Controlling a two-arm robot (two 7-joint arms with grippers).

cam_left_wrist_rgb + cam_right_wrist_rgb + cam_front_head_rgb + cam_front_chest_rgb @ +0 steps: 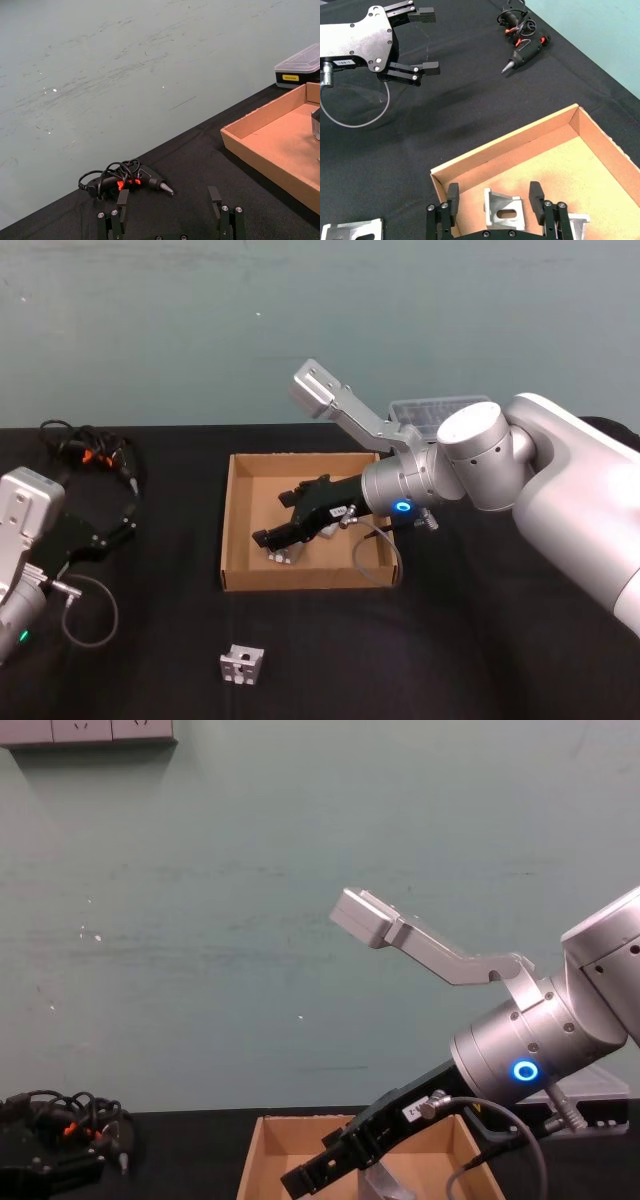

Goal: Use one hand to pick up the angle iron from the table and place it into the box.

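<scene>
Brown cardboard box [300,578] sits mid-surface [450,660], with the right gripper [494,190] reaching down into it toward its 8 o'clock side. Fingers [452,200] are spread wide, pinching nothing. The angle iron [504,212] lies on the box floor directly between the two fingers, roughly centred. A gap shows on either side, so it appears to touch neither; slotted face up. A second bracket [576,222] rests on the floor close by, on the outer side of one finger. Judgement: pick and carry look done, since the piece is inside the walls and free of the grip. What remains is lifting the arm clear of the box without clipping a wall or nudging either piece. A loose bracket [242,665] stands on the surface at 7 o'clock of the box, well apart from it. The left gripper [168,194] is parked at 9 o'clock of the box, fingers spread, holding nothing. A glue gun [150,179] with coiled cord sits at 10 o'clock and an organiser case [300,67] at 2 o'clock, behind the box; neither is in play.
</scene>
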